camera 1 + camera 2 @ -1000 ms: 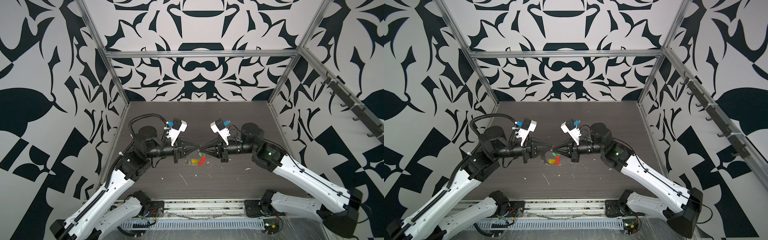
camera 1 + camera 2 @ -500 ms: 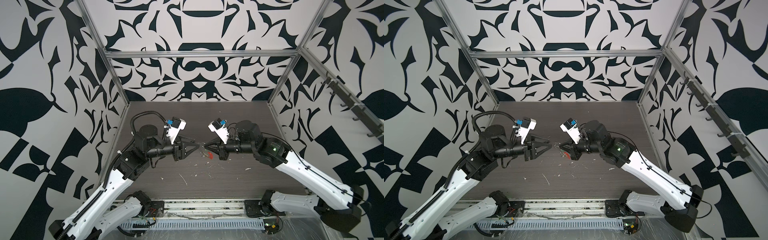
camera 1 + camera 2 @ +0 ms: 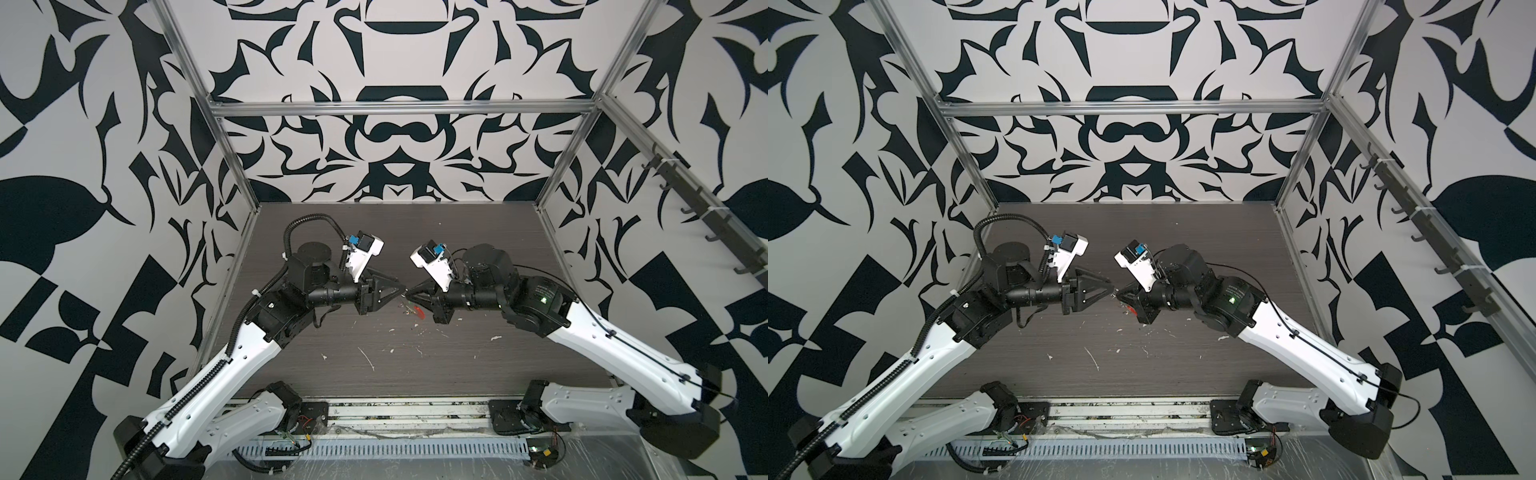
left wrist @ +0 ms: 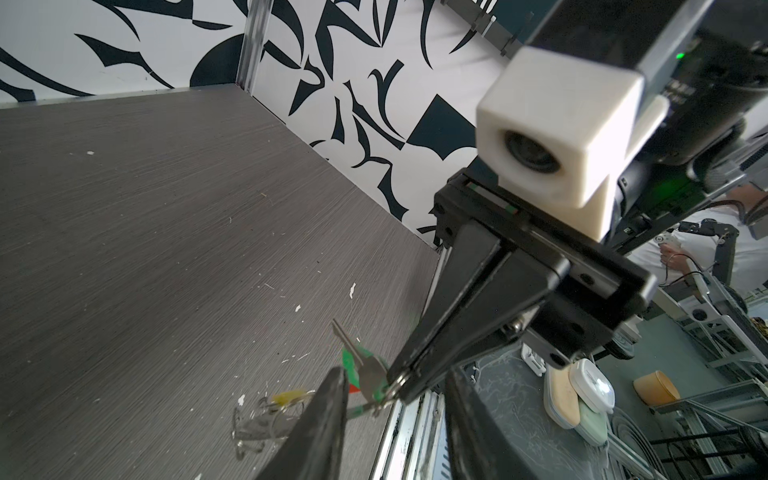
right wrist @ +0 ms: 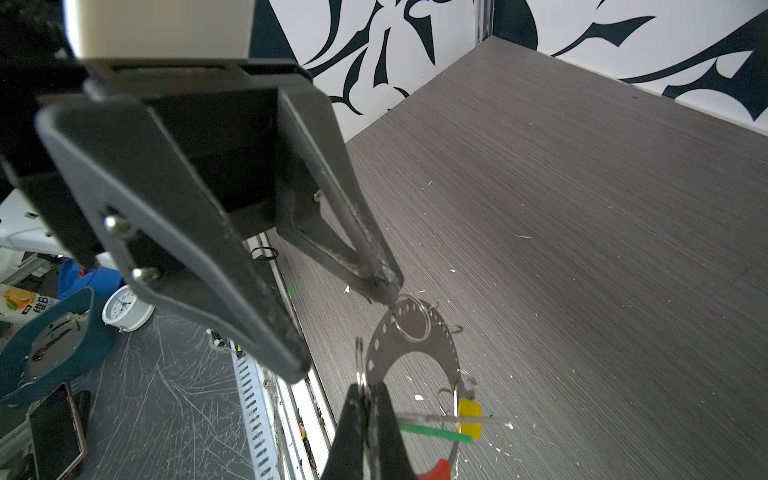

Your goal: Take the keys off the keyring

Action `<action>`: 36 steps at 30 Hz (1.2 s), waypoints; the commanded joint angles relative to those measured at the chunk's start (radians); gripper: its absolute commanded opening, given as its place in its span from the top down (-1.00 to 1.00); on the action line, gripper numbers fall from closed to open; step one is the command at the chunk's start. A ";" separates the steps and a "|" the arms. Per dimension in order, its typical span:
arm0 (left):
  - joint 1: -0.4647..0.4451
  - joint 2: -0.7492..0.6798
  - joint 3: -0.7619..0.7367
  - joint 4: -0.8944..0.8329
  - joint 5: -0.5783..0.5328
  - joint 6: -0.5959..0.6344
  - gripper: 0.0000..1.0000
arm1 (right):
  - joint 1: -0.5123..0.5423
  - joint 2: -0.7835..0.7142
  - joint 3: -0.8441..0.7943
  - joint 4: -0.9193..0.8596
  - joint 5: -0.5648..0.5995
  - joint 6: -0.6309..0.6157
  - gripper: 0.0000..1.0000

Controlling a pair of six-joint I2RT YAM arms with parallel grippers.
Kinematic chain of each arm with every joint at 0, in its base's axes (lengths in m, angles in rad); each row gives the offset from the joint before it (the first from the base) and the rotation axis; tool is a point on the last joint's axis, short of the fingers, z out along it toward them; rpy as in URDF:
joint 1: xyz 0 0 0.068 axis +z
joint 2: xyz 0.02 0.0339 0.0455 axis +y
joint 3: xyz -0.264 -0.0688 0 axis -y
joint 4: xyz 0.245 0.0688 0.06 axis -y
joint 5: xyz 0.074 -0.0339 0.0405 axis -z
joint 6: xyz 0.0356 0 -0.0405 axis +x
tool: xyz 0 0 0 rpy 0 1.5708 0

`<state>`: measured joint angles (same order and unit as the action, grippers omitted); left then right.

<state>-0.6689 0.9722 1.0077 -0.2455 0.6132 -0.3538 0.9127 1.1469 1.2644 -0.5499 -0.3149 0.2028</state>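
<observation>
Both top views show the left pincer, jaws parted and empty, tip to tip with the clenched right pincer above the table, the keyring dangling under the right one. From the left wrist, the green key and yellow key hang threaded on it. From the right wrist, the grip is on one thin wire loop alone, so a hard pull could probably slip it loose and drop the bunch.

Dark wood-grain tabletop — white flecks scattered, black-and-white patterned walls, hook rail
</observation>
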 commanded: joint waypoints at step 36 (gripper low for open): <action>-0.006 0.000 0.008 -0.020 0.104 0.061 0.91 | -0.024 -0.024 0.027 0.117 -0.113 0.039 1.00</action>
<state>-0.6693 0.9798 1.0077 -0.2531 0.7113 -0.2886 0.8894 1.1450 1.2652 -0.5262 -0.4118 0.2352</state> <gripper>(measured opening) 0.065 0.060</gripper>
